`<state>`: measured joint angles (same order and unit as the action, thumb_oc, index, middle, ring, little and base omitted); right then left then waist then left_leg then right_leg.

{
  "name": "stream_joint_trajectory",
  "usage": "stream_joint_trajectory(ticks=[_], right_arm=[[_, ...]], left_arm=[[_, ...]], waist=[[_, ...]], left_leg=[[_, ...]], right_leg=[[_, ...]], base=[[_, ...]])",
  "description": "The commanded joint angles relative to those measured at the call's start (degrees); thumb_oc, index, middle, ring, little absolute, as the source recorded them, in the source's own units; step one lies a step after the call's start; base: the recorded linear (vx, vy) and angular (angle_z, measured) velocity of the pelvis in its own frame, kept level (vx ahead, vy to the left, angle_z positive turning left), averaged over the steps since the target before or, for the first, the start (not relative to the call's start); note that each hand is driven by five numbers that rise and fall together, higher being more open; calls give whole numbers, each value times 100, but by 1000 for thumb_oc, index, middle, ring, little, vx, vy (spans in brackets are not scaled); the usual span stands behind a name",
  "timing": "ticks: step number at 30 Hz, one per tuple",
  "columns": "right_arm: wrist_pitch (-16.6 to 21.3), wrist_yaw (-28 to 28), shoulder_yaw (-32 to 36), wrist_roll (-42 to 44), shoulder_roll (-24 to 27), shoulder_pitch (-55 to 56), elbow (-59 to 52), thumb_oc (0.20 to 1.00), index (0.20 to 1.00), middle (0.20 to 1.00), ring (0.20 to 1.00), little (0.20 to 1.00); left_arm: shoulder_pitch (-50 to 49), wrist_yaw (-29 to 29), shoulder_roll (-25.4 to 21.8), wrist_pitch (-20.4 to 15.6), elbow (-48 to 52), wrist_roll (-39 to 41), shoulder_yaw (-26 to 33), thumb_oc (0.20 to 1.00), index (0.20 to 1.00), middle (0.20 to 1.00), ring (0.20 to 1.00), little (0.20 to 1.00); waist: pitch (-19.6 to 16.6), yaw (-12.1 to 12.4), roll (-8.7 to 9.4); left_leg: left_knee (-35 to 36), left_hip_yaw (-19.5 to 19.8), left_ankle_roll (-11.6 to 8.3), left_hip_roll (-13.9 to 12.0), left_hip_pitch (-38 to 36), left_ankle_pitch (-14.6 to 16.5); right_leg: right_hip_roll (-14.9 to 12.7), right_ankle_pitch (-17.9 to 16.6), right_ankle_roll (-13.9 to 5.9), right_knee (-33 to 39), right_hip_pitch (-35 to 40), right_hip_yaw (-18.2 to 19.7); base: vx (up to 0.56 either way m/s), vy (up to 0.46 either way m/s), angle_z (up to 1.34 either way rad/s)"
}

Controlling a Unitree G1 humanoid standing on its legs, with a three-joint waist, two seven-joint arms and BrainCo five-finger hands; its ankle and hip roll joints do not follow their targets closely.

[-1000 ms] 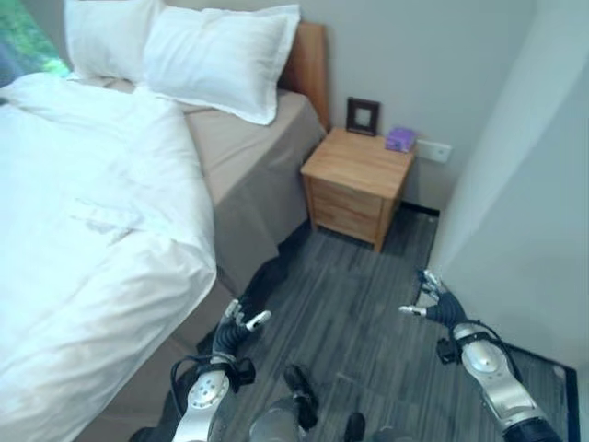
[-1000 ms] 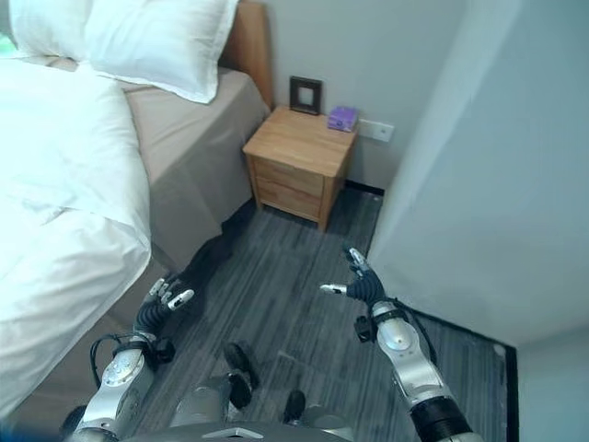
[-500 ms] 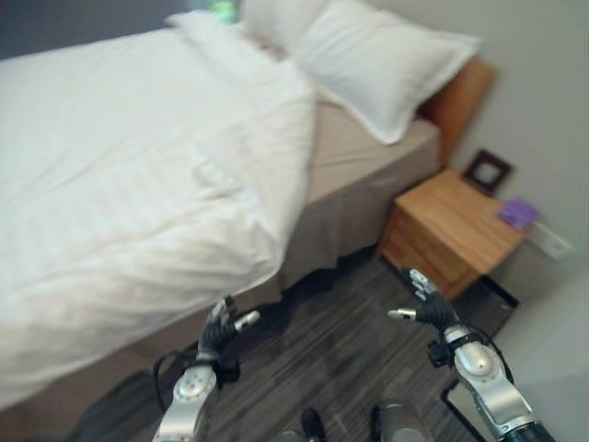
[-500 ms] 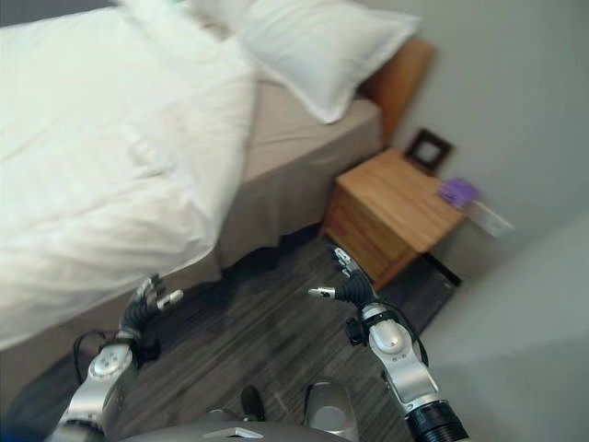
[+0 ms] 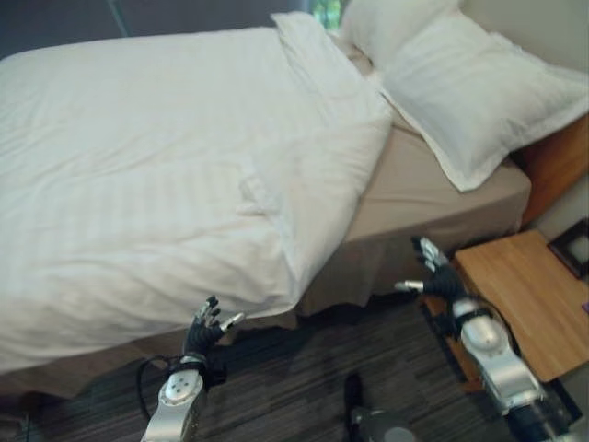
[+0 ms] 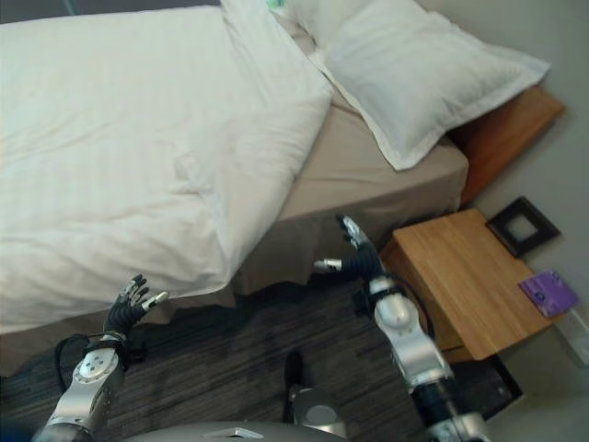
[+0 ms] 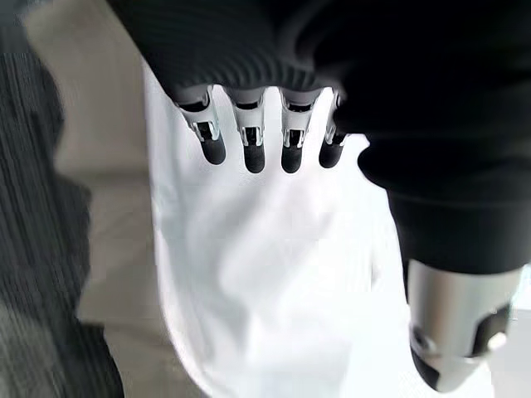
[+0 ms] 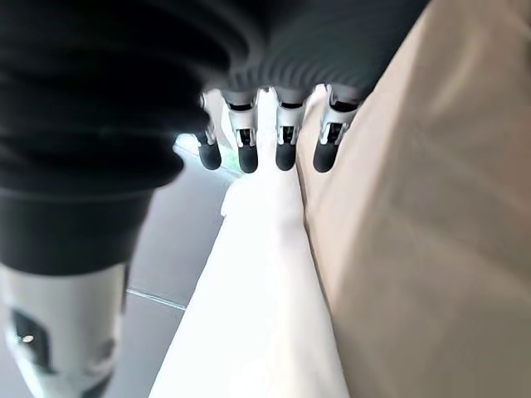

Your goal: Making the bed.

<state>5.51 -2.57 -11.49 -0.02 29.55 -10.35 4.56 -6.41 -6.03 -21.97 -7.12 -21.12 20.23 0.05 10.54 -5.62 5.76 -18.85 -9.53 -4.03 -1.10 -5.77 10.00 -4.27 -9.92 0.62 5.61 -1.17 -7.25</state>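
Observation:
A bed (image 5: 423, 193) with a beige sheet and skirt carries a white duvet (image 5: 156, 157) that leaves the head end bare. The duvet's near edge hangs over the bed's side. Two white pillows (image 5: 479, 92) lean at the wooden headboard (image 5: 557, 161). My left hand (image 5: 204, 333) is open, low beside the duvet's hanging edge (image 7: 265, 282) and holding nothing. Open too, my right hand (image 5: 434, 274) hovers in front of the bed skirt (image 6: 304, 253) close to the nightstand, apart from the cloth.
A wooden nightstand (image 6: 469, 281) stands right of the bed, with a dark picture frame (image 6: 523, 226) and a small purple box (image 6: 548, 293) on it. Dark grey striped floor (image 6: 230, 368) runs along the bed's side.
The camera has swung towards the bed, so the whole picture shifted and the duvet now lies straight ahead. Both hands stay open and empty, now closer to the bed's side.

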Motion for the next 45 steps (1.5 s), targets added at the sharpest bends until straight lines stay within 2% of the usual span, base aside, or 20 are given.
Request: stream_joint_trajectory(ticks=[1, 3, 6, 8, 12, 15, 16, 17, 19, 21, 22, 23, 24, 26, 29, 32, 33, 39, 43, 45], right_arm=[[241, -350, 152, -263, 179, -666, -273, 1000, 1000, 1000, 1000, 1000], [255, -384, 134, -334, 262, -779, -230, 1000, 1000, 1000, 1000, 1000], [259, -502, 129, -541, 446, -953, -188, 1000, 1000, 1000, 1000, 1000], [239, -612, -38, -837, 509, -1350, -118, 1000, 1000, 1000, 1000, 1000], [217, -630, -355, -1018, 376, -1801, 107, 1000, 1000, 1000, 1000, 1000], [184, -614, -814, -1208, 35, -2326, 555, 1000, 1000, 1000, 1000, 1000], [129, -586, -1054, -1195, -102, -2638, 868, 1000, 1000, 1000, 1000, 1000], [119, -617, -1137, -1189, -160, -2761, 1093, 1000, 1000, 1000, 1000, 1000], [94, -640, -1146, -1168, -178, -2817, 1261, 1000, 1000, 1000, 1000, 1000], [65, -789, -1178, -978, -50, -3057, 1820, 1000, 1000, 1000, 1000, 1000], [70, -792, -1176, -975, -48, -3069, 1829, 1000, 1000, 1000, 1000, 1000], [5, -854, -1181, -821, 52, -3277, 2161, 1000, 1000, 1000, 1000, 1000], [8, -855, -1180, -820, 53, -3286, 2167, 1000, 1000, 1000, 1000, 1000], [-44, -945, -1195, -696, 121, -3608, 2572, 1000, 1000, 1000, 1000, 1000], [-116, -1058, -1467, -611, 281, -4511, 3361, 1000, 1000, 1000, 1000, 1000], [-130, -1095, -1595, -652, 464, -4835, 3506, 1000, 1000, 1000, 1000, 1000], [-142, -1100, -1777, -666, 625, -5239, 3726, 1000, 1000, 1000, 1000, 1000], [-150, -1161, -2180, -635, 660, -5969, 4118, 1000, 1000, 1000, 1000, 1000], [-153, -1143, -2301, -625, 627, -6054, 4147, 1000, 1000, 1000, 1000, 1000], [-164, -1117, -2382, -638, 625, -6112, 4107, 1000, 1000, 1000, 1000, 1000]], left_arm=[[406, -149, -247, -580, 514, 601, 278, 1000, 1000, 1000, 1000, 1000], [456, -191, -284, -626, 578, 617, 297, 1000, 1000, 1000, 1000, 1000], [618, -249, -392, -718, 756, 713, 339, 1000, 1000, 1000, 1000, 1000], [652, -190, -453, -739, 831, 820, 352, 1000, 1000, 1000, 1000, 1000], [684, -117, -504, -772, 874, 955, 333, 1000, 1000, 1000, 1000, 1000], [741, -109, -660, -796, 830, 1004, 319, 1000, 1000, 1000, 1000, 1000], [788, -149, -785, -830, 787, 1096, 372, 1000, 1000, 1000, 1000, 1000], [813, -203, -905, -830, 712, 1025, 397, 1000, 1000, 1000, 1000, 1000], [888, -235, -1042, -817, 585, 968, 399, 1000, 1000, 1000, 1000, 1000], [1274, -216, -1404, -842, 194, 1037, 201, 1000, 1000, 1000, 1000, 1000], [1290, -214, -1407, -847, 182, 1041, 197, 1000, 1000, 1000, 1000, 1000], [1558, -185, -1581, -859, -83, 1175, 78, 1000, 1000, 1000, 1000, 1000], [1569, -183, -1583, -862, -89, 1177, 77, 1000, 1000, 1000, 1000, 1000], [1803, -155, -1761, -879, -318, 1301, -24, 1000, 1000, 1000, 1000, 1000], [2192, -117, -2089, -997, -693, 1494, -59, 1000, 1000, 1000, 1000, 1000], [2119, -81, -2100, -1023, -753, 1652, 28, 1000, 1000, 1000, 1000, 1000], [2031, -1, -2112, -1030, -770, 1752, 62, 1000, 1000, 1000, 1000, 1000], [1840, 136, -2097, -1091, -577, 1991, 79, 1000, 1000, 1000, 1000, 1000], [1799, 176, -2026, -1105, -490, 2059, 96, 1000, 1000, 1000, 1000, 1000], [1787, 206, -2003, -1089, -491, 2106, 99, 1000, 1000, 1000, 1000, 1000]], waist=[[135, 90, 150], [147, 142, 192], [176, 220, 96], [91, 258, 50], [15, 332, 121], [35, 521, 242], [131, 654, 318], [191, 699, 358], [233, 731, 374], [368, 725, 251], [359, 720, 252], [443, 667, 118], [438, 663, 121], [508, 632, 26], [604, 746, -21], [635, 781, -97], [656, 779, -187], [710, 815, -398], [708, 819, -476], [764, 816, -571]], left_leg=[[196, -351, 105, -280, 404, -166], [405, -408, 135, -278, 539, -226], [1294, -920, 97, -467, 427, -700], [1723, -1117, 177, -462, 209, -827], [2144, -1035, 223, -417, 26, -950], [2364, -999, 290, -418, -21, -960], [2385, -958, 311, -417, -7, -957], [2385, -887, 319, -412, 41, -951], [2385, -782, 307, -421, 137, -950], [2385, -329, 269, -389, 388, -968], [2385, -323, 269, -390, 415, -986], [2385, 1, 251, -320, 515, -968], [2385, 5, 251, -317, 537, -985], [2385, 289, 243, -226, 631, -974], [2385, 430, 237, -61, 850, -1040], [2385, 451, 231, -21, 960, -1089], [2385, 469, 215, -9, 1043, -1115], [2385, 408, 135, -74, 1404, -1218], [2385, 392, 90, -128, 1531, -1270], [2385, 405, 50, -161, 1616, -1323]], right_leg=[[-239, 776, -616, -61, 354, -308], [-264, 770, -635, -61, 383, -328], [-244, 828, -695, -61, 479, -472], [-247, 839, -708, -61, 541, -526], [-255, 814, -752, -126, 603, -601], [-311, 973, -825, -705, 409, -730], [-389, 923, -922, -1171, 219, -834], [-405, 877, -990, -1344, 112, -829], [-374, 891, -979, -1335, 11, -766], [-212, 997, -896, -1043, -290, -192], [-211, 976, -891, -1029, -308, -199], [-209, 943, -873, -750, -437, 231], [-212, 923, -871, -737, -451, 228], [-240, 788, -914, -570, -619, 450], [-401, 584, -952, -247, -634, 316], [-428, 501, -962, -167, -662, 250], [-423, 447, -960, -122, -710, 217], [-370, 404, -942, -61, -1016, 218], [-308, 428, -912, -61, -1140, 266], [-267, 442, -878, -61, -1204, 270]], base=[[54, -23, -2], [83, 6, 6], [75, 86, -8], [131, 173, 1], [108, 118, 13], [69, 84, 27], [86, 51, 21], [81, 13, 35], [39, -31, 62], [61, -17, 103], [129, -4, 135], [96, -2, 132], [151, -19, 126], [100, -59, 90], [48, -50, 91], [28, -48, 51], [28, -91, 23], [-7, -66, -7], [1, -79, -16], [-9, -73, -2]])
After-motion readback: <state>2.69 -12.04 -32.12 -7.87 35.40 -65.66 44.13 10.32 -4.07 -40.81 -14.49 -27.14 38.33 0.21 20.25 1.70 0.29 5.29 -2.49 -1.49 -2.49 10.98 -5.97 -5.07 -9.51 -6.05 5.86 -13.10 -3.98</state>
